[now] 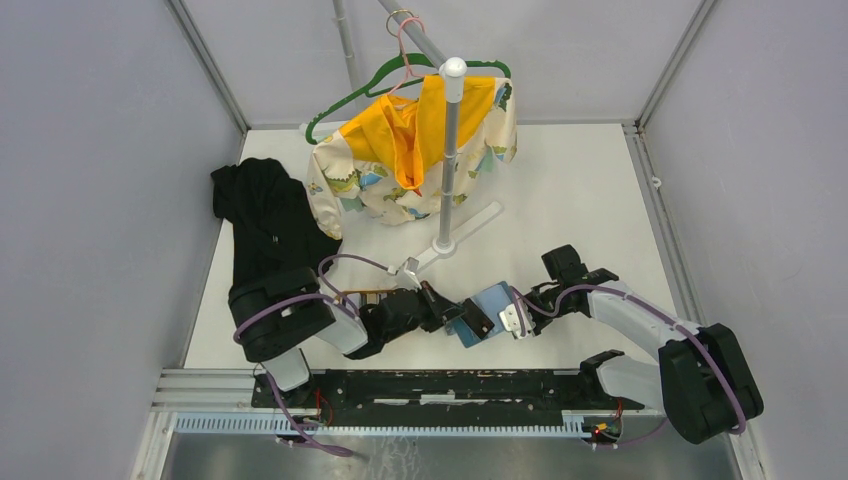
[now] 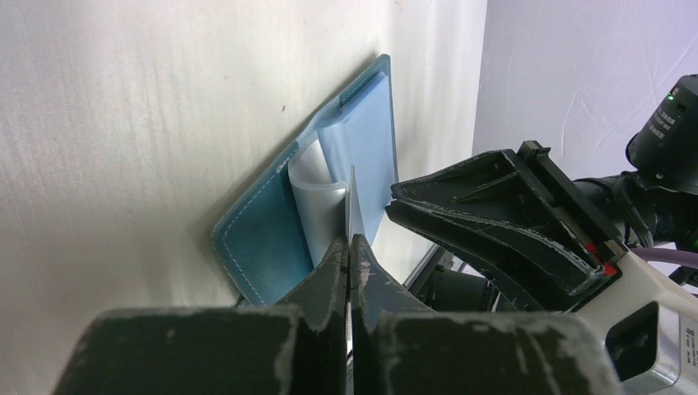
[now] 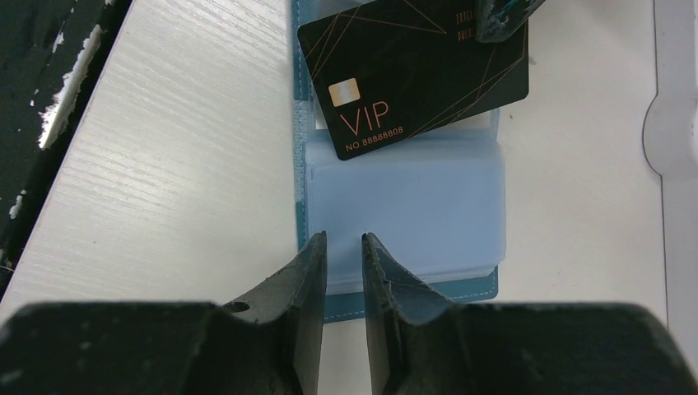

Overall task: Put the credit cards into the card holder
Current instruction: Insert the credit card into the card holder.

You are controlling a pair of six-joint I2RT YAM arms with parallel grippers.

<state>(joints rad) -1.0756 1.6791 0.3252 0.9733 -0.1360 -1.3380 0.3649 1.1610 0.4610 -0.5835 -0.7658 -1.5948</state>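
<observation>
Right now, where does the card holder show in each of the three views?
Top external: card holder a small blue patch at lower centre.
Left wrist: centre-left, lying open.
Right wrist: centre, open, pale sleeves showing.
Shared landmark: the black VIP card, edge-on in the left wrist view, sits over the holder in both wrist views.

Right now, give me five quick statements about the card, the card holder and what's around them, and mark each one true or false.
1. The left gripper is shut on a black card. True.
2. The card holder lies closed. False: it lies open, pale sleeves showing.
3. The card reads VIP. True.
4. The card sits fully inside a sleeve. False: its face is uncovered, over the holder.
5. A black garment lies on the table's left side. True.
</observation>
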